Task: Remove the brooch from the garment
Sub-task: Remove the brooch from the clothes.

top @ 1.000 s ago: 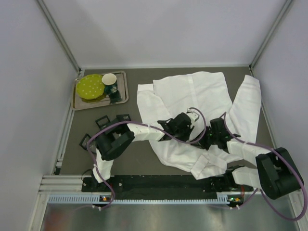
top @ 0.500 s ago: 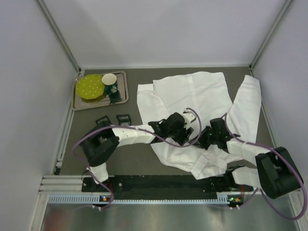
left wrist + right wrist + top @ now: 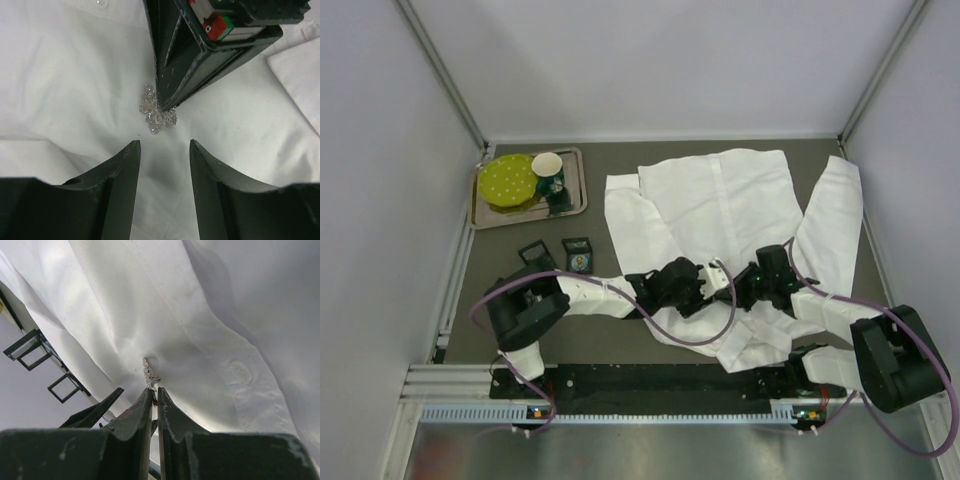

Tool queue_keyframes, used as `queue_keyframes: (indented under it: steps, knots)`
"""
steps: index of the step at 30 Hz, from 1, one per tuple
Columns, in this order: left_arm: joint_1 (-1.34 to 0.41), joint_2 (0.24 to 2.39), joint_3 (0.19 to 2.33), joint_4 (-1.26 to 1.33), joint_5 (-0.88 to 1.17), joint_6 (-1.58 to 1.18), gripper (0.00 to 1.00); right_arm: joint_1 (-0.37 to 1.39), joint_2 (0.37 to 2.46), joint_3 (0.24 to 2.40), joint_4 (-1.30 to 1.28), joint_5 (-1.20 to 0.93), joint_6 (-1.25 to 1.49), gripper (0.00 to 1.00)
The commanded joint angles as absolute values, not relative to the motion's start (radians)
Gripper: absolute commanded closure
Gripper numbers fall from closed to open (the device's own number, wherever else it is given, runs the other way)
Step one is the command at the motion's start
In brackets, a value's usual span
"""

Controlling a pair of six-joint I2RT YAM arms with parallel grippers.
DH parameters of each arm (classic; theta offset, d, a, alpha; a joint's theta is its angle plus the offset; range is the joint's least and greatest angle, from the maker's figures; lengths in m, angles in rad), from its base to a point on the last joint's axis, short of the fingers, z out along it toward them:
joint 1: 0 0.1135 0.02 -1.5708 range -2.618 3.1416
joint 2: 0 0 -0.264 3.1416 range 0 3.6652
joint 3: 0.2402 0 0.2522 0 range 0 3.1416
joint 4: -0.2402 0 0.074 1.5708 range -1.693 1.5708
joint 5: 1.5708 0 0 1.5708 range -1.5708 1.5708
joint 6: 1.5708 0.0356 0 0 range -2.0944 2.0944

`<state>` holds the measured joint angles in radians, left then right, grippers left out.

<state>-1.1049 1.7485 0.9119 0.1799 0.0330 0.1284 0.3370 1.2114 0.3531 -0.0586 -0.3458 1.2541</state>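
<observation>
The left arm is pulling back. A second ago it was sitting further up over the garment point(image 3: 720, 190), and now it is sliding towards the near left, with its wrist lifting close to the cloth's lower edge. The left tool point(image 3: 164, 145) is also closing again. Its jaws were narrower a moment back, and now they are standing apart with bare white cloth showing between them, gripping nothing.

The brooch point(image 3: 157, 112), a small sparkling cluster, is lying on the cloth just ahead of those open jaws, low on the garment between the two arms. The right tool point(image 3: 154, 392) is barely moving, and it is pinching in narrow on the edge of the brooch. In its own wrist view the two tips are meeting right at the stones, and the cloth is puckering around that spot.

By the look of it, the job is passing to the right arm. The brooch seems not yet free of the fabric. With the left tool no longer pinning the cloth to the worktop point(image 3: 590, 335), a pull could lift the shirt along with it.
</observation>
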Motion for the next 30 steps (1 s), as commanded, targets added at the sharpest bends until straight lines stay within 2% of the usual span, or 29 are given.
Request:
queue_keyframes:
  steps: [1, 5, 14, 18, 23, 25, 27, 30]
  knots:
    - [-1.108, 1.779, 0.917, 0.318, 0.009, 0.196, 0.53, 0.330, 1.206, 0.345, -0.041, -0.360, 1.295, 0.92]
    - [-1.126, 1.813, 0.951, 0.313, -0.020, 0.202, 0.58, 0.330, 1.197, 0.339, -0.041, -0.359, 1.308, 0.92]
    - [-1.154, 1.858, 0.977, 0.319, -0.060, 0.206, 0.59, 0.330, 1.184, 0.330, -0.041, -0.368, 1.347, 0.92]
    - [-1.164, 1.878, 0.991, 0.327, -0.092, 0.212, 0.63, 0.330, 1.175, 0.327, -0.041, -0.371, 1.361, 0.92]
    - [-1.169, 1.890, 0.999, 0.322, -0.123, 0.210, 0.73, 0.330, 1.167, 0.322, -0.043, -0.371, 1.365, 0.91]
    - [-1.169, 1.887, 0.994, 0.331, -0.133, 0.203, 0.80, 0.330, 1.169, 0.321, -0.043, -0.371, 1.367, 0.91]
    - [-1.169, 1.885, 0.994, 0.339, -0.137, 0.198, 0.87, 0.330, 1.167, 0.321, -0.041, -0.370, 1.362, 0.89]
    - [-1.169, 1.885, 0.996, 0.336, -0.133, 0.189, 0.91, 0.330, 1.147, 0.325, -0.041, -0.351, 1.341, 0.84]
